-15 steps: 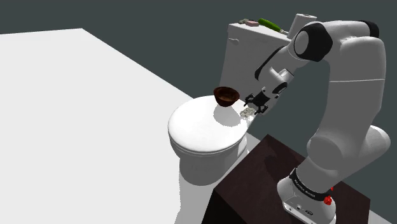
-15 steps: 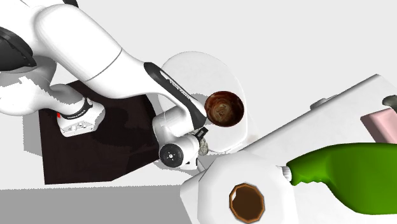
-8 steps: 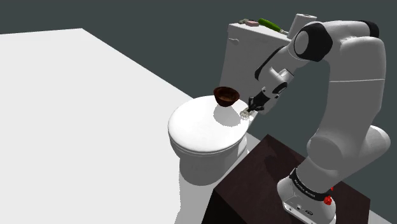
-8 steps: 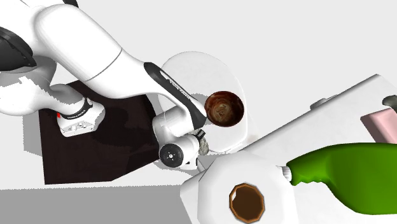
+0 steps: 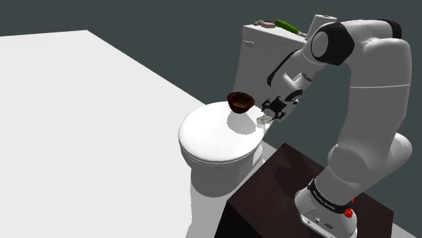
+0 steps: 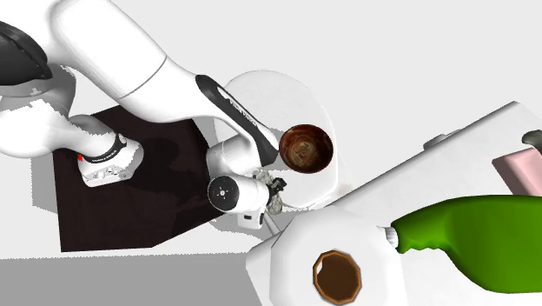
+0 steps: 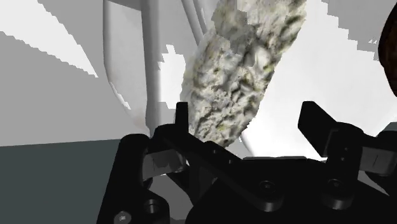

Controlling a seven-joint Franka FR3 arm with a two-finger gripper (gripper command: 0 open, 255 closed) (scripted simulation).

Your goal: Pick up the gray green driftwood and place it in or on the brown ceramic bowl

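Black gripper at the end of the white arm, low over the back edge of the toilet lid, just above the driftwood. Jaws apart, released, clasping nothing. In the wrist view, one jaw right beside the driftwood's flank, the other well clear of it, with a pale gap in between.

Driftwood itself: rough, pale grey with greenish flecks, long and narrow. Sits at the lid's edge on the side nearest the tank. From the second exterior view, pokes out just past the wrist, between lid and tank.

Dark brown bowl upright on the lid, near the driftwood but apart from it, glossy inside.

On top of the tank: a green bottle lying down, a white toilet paper roll with a brown core and something pink at the second exterior view's right edge.

Dark brown stand next to the toilet, on a white floor.
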